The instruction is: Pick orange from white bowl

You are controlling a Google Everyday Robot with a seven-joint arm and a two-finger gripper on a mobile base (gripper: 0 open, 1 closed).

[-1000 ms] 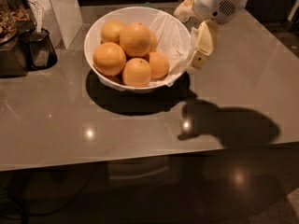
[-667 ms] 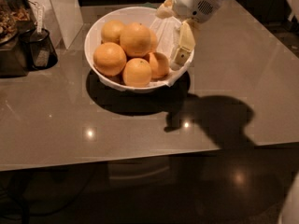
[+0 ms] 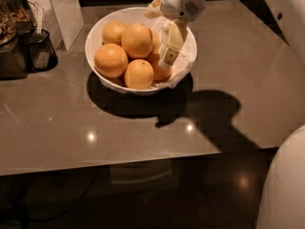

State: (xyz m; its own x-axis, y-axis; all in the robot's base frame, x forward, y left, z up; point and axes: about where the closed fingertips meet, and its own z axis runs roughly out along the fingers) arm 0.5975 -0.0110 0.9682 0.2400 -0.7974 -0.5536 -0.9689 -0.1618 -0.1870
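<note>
Plainly the white bowl [image 3: 126, 12] rests on the bench [image 3: 57, 128], and the orange [image 3: 137, 40] rides atop its heap, toward 12 o'clock. Firm, hefty and smooth-skinned, it likely needs a pinch across its widest middle. At 3 o'clock hangs the hand [image 3: 163, 27], spread.

End effector [image 3: 163, 41] between oranges [image 3: 137, 40] and rim [image 3: 195, 44]

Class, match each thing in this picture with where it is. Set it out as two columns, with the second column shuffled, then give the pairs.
Things:
1. orange
2. white bowl
3. claw
4. dark container

Places:
A. at the left edge of the table
B. hovering above the bowl's right side
C. uppermost in the bowl
D. on the grey table, casting a shadow

Pairs: 1-C, 2-D, 3-B, 4-A
</note>
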